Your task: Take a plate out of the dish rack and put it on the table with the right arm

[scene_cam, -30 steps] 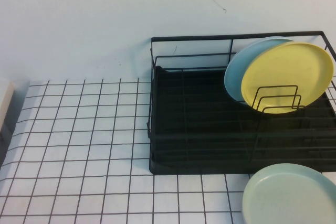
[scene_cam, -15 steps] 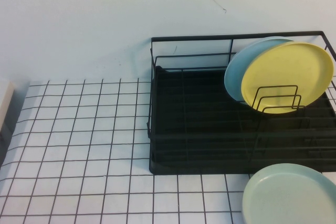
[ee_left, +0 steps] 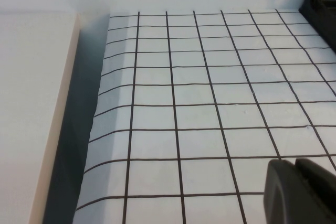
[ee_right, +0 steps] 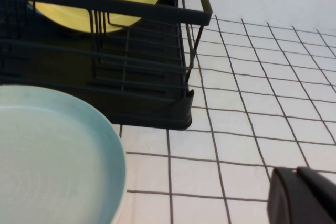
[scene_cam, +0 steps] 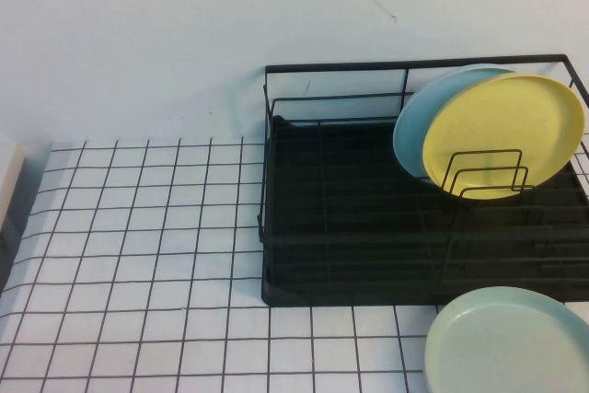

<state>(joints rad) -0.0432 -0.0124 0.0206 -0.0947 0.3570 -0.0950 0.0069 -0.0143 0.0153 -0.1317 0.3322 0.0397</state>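
Observation:
The pale mint-green plate [scene_cam: 511,342] lies flat on the gridded table [scene_cam: 138,227] in front of the black wire dish rack [scene_cam: 350,227], at the near right. It also fills the corner of the right wrist view as the plate [ee_right: 47,156]. My right gripper [ee_right: 296,174] is shut and empty, hovering over bare table beside the plate, apart from it. My left gripper [ee_left: 296,163] is shut and empty above the table's left part. Neither arm shows in the high view.
A sky-blue plate [scene_cam: 419,112] and a yellow plate [scene_cam: 502,135] stand leaning in the rack's right end behind wire loop dividers. The rack's corner [ee_right: 181,114] is close to the mint plate. A pale board [ee_left: 31,103] borders the table on the left.

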